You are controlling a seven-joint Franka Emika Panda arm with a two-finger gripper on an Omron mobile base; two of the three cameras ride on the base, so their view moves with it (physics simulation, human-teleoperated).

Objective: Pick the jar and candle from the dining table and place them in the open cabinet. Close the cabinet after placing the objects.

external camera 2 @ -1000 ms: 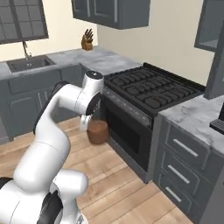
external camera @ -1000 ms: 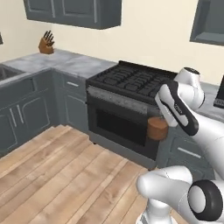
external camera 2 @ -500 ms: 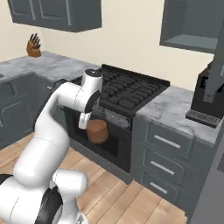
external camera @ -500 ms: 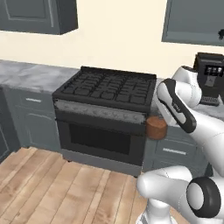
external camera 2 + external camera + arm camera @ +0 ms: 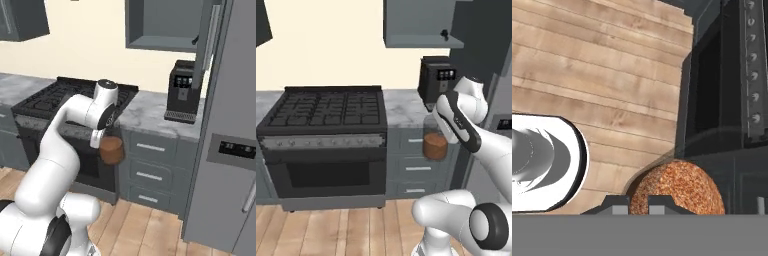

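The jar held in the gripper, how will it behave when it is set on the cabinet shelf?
The jar looks like clear, smooth glass, so probably rigid, slippery and breakable. Its brown filling sits in the lower half, so it should stand steadily. It would likely roll if laid sideways.

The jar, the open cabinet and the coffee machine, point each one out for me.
jar (image 5: 435, 146): left base view, on its reddish-brown filled lower half.
cabinet (image 5: 165, 22): right base view, on its lighter grey inside.
coffee machine (image 5: 181, 92): right base view, on its dark front.
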